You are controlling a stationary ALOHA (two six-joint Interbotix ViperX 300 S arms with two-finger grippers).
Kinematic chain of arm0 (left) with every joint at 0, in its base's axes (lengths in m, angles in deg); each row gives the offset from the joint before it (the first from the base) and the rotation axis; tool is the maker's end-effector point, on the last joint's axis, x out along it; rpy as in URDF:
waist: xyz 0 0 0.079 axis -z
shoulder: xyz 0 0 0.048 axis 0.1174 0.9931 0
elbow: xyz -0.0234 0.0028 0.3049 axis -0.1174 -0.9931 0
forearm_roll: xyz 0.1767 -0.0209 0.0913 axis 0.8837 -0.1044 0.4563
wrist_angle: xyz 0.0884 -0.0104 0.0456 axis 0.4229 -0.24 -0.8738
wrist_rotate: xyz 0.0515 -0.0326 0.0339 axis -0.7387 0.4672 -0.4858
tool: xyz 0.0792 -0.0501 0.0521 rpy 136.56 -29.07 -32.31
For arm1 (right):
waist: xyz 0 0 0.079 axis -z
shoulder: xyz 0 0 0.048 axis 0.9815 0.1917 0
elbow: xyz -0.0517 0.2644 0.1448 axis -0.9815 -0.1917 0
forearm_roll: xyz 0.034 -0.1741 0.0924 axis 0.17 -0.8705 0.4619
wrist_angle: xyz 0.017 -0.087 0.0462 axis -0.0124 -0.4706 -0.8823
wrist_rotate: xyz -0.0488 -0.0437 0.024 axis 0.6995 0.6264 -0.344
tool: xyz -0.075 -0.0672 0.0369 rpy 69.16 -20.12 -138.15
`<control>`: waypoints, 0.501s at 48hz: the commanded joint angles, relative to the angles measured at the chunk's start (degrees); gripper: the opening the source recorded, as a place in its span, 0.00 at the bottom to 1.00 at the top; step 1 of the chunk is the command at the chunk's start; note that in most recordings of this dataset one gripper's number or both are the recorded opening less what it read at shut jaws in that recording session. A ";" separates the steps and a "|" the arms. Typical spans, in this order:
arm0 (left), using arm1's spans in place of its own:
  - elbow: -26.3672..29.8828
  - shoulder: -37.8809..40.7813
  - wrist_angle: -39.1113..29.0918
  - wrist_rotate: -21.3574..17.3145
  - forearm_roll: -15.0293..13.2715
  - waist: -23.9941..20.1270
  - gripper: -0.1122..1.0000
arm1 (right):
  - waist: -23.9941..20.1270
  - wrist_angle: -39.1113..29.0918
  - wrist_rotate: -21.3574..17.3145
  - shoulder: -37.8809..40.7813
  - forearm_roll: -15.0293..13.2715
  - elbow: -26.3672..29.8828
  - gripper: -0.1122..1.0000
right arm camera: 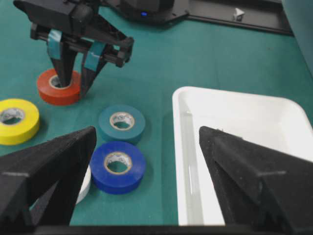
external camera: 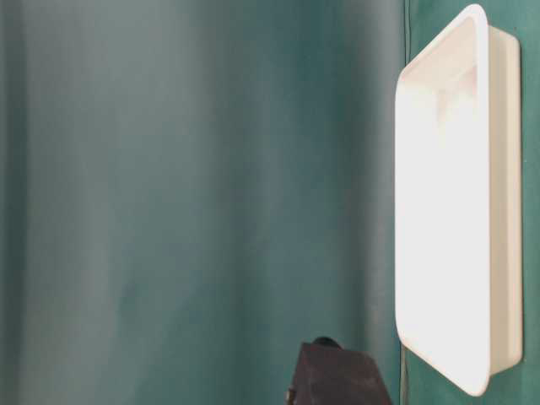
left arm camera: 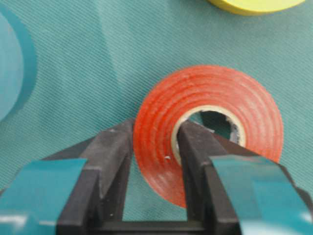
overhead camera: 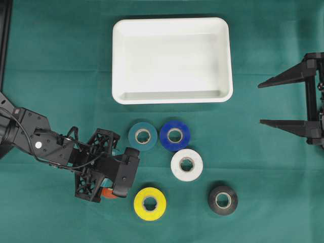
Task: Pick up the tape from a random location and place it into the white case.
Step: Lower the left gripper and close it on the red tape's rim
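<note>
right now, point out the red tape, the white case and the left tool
red tape (left arm camera: 244, 103), left wrist view, top face of the roll
white case (overhead camera: 172, 98), overhead view, near rim
left tool (left arm camera: 154, 156), left wrist view, between the tips pinching the roll's wall

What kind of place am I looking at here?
Probably a robot test bench: a table under green cloth, coloured tape rolls such as the yellow one, a shallow white plastic tray, and two black arms.

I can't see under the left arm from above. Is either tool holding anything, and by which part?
The left tool pinches the red tape by its wall, one finger in the core, one outside. The right tool holds nothing.
</note>
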 commanded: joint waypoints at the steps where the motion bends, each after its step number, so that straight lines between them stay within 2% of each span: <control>1: 0.88 -0.97 -0.09 -0.09 0.09 0.09 0.30 | 0.09 0.18 0.00 0.18 0.00 1.23 0.91; 24: 2.20 -2.99 -2.29 0.18 0.00 0.53 0.30 | 0.09 0.18 0.00 0.18 0.09 1.32 0.91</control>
